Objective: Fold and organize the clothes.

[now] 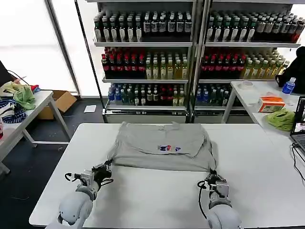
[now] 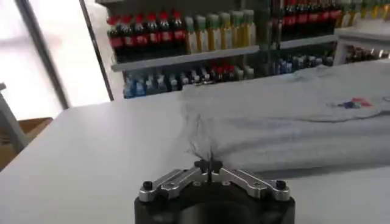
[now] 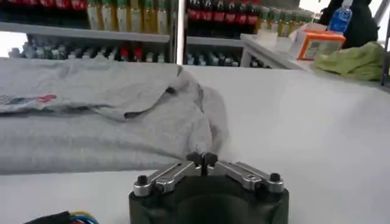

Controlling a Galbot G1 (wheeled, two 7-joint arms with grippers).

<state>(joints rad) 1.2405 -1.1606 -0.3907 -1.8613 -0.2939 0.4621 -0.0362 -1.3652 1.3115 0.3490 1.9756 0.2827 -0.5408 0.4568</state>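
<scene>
While both grippers, left (image 1: 106,168) and right (image 1: 211,175), appear pinched onto the near hem, the grey shirt (image 1: 162,145) looks limp; corners suit lifting.

My left gripper (image 1: 107,167) and right gripper (image 1: 212,176) sit low and forward, fingers pinched together on both.

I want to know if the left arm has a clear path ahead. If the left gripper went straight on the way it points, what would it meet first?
The grey shirt: the left gripper sits at its near edge, fingers shut, seemingly pinching the fabric already.
</scene>
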